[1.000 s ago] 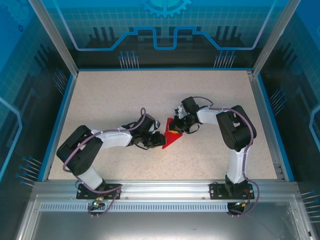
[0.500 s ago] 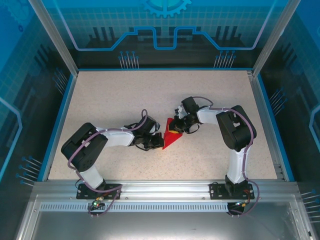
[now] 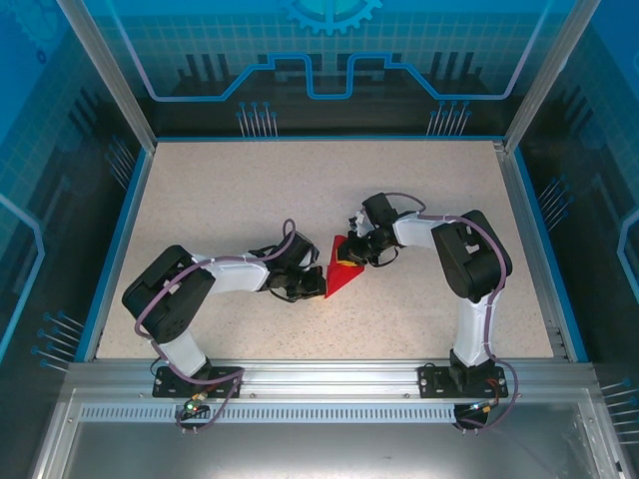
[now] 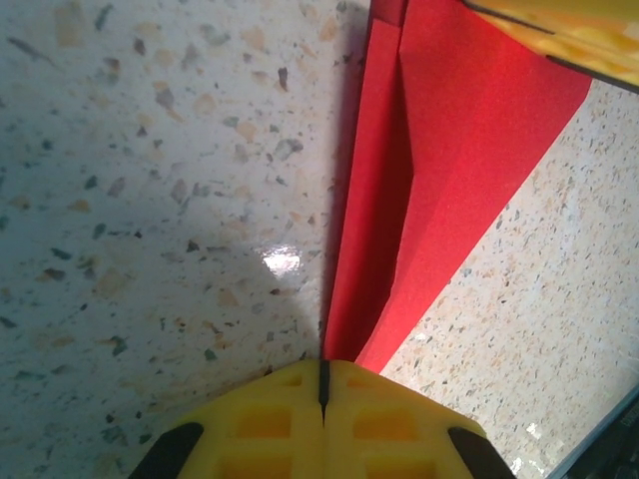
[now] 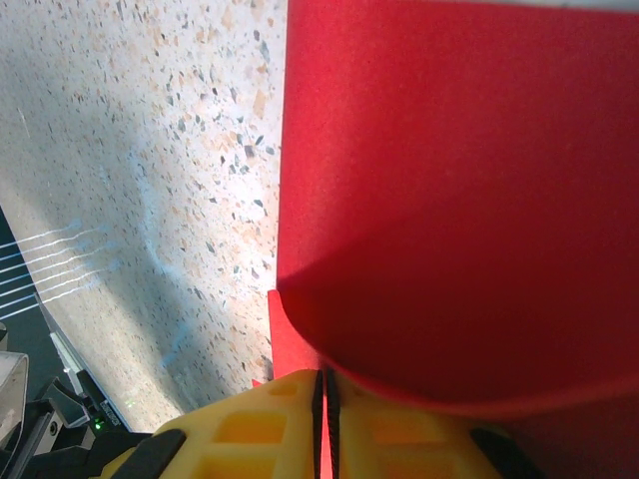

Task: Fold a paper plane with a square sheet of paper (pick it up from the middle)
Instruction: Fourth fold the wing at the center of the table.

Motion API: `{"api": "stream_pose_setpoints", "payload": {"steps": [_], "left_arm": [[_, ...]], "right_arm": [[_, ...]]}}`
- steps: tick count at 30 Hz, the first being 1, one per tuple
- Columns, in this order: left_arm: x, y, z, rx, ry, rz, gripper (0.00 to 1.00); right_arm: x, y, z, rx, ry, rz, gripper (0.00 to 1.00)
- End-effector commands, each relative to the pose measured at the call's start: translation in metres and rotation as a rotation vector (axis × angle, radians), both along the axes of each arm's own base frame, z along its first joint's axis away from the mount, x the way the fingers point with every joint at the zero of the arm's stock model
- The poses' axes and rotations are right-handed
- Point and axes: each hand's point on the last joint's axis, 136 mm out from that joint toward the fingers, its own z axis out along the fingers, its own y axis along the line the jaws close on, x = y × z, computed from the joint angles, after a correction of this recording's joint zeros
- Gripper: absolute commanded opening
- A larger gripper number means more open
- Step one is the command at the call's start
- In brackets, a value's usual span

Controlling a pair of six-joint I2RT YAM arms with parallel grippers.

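The red sheet of paper (image 3: 344, 271) lies in the middle of the table, folded into a wedge with its point toward the near left. In the left wrist view the paper (image 4: 439, 150) narrows to a tip that runs into the seam of my left gripper (image 4: 322, 374), which is shut on it. My left gripper (image 3: 318, 284) sits at the paper's left point. At the paper's far right edge my right gripper (image 3: 357, 257) is shut on the paper (image 5: 449, 200), and a red strip shows between its yellow fingers (image 5: 260, 429). A flap curls up over my right gripper (image 5: 324, 384).
The speckled table (image 3: 230, 190) has a blue rim (image 3: 118, 239) and blue-patterned walls around it. Both arms reach inward and meet at the centre. One yellow finger of the right gripper (image 4: 569, 25) shows at the top of the left wrist view.
My left gripper has closed on the paper's tip, and the left arm's elbow has shifted slightly right. The right arm and the paper have stayed put.
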Motion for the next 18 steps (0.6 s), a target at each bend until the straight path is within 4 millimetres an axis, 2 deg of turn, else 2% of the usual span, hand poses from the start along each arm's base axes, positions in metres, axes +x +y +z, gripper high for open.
{"api": "stream_pose_setpoints", "payload": {"steps": [1, 5, 10, 15, 18], "left_arm": [[-0.047, 0.024, -0.028, 0.138, 0.172, -0.042, 0.0], [-0.047, 0.023, -0.018, 0.133, 0.145, -0.032, 0.0], [-0.035, 0.017, 0.013, 0.085, 0.06, -0.03, 0.0], [-0.011, -0.005, 0.053, -0.02, -0.057, -0.028, 0.03], [0.004, -0.019, 0.065, -0.073, -0.104, -0.024, 0.05]], "right_arm": [[-0.029, -0.031, -0.052, -0.204, 0.124, -0.019, 0.13], [-0.028, -0.032, -0.053, -0.206, 0.122, -0.021, 0.13], [-0.03, -0.034, -0.057, -0.218, 0.13, -0.025, 0.13], [-0.031, -0.034, -0.058, -0.221, 0.133, -0.029, 0.13], [-0.031, -0.035, -0.058, -0.223, 0.132, -0.028, 0.13]]}}
